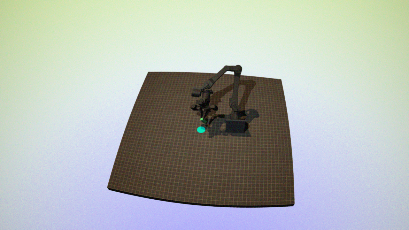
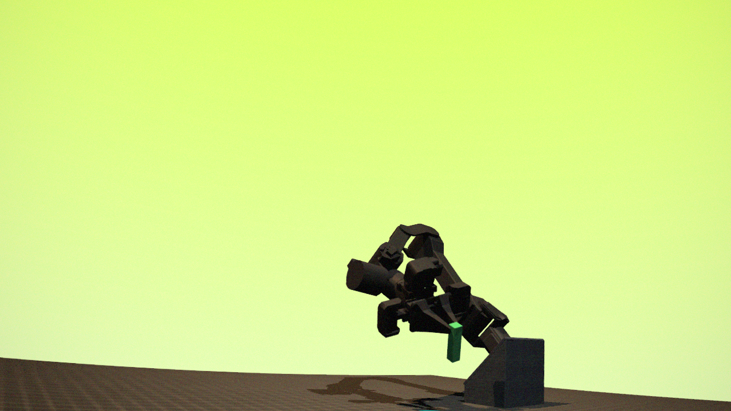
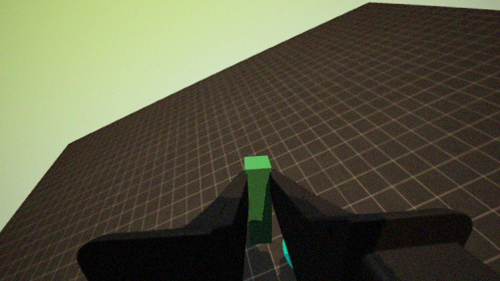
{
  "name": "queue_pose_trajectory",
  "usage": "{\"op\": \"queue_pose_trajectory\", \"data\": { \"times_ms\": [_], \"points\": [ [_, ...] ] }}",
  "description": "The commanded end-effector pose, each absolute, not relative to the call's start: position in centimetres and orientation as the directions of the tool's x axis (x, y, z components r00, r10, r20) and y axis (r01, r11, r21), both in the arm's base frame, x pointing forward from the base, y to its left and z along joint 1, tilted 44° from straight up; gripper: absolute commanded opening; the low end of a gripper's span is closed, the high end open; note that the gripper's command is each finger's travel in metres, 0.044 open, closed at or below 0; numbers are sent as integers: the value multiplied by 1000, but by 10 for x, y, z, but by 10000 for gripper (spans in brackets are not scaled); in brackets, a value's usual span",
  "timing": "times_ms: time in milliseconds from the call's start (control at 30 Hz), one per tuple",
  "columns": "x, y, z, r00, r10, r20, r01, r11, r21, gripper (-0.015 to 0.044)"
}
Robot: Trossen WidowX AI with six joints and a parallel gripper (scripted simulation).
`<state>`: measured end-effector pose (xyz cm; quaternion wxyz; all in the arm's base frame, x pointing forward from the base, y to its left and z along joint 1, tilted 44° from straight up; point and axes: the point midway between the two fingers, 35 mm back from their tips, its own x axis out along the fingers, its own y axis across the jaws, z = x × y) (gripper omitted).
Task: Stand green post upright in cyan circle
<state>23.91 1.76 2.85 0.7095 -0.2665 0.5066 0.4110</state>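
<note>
The green post (image 1: 204, 121) (image 2: 454, 345) (image 3: 258, 199) hangs in the air, nearly upright with a slight tilt, its bright end face uppermost. My gripper (image 1: 202, 118) (image 2: 453, 328) (image 3: 258, 176) is shut on the post near its upper end, one finger on each side. The cyan circle (image 1: 200, 129) lies flat on the tabletop, just below the post in the top view, partly under a shadow. In the wrist view only a sliver of the circle (image 3: 286, 249) shows beside the right finger. The post's lower end is clear of the table in the exterior view.
The brown gridded tabletop (image 1: 171, 160) (image 2: 153, 388) (image 3: 351, 97) carries the arm's dark base block (image 1: 235, 126) (image 2: 521, 370), which stands to the right of the circle. Shadows of the arm fall around the base. The tabletop's far edge shows in the wrist view.
</note>
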Motion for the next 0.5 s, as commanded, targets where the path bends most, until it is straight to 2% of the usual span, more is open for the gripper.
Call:
{"op": "queue_pose_trajectory", "data": {
  "times_ms": [0, 467],
  "points": [
    [237, 18, 29, 171, 339, -925, -859, 511, 29, 23],
    [239, 17, 34, 246, 393, -886, -870, 493, -23, 23]
  ]
}}
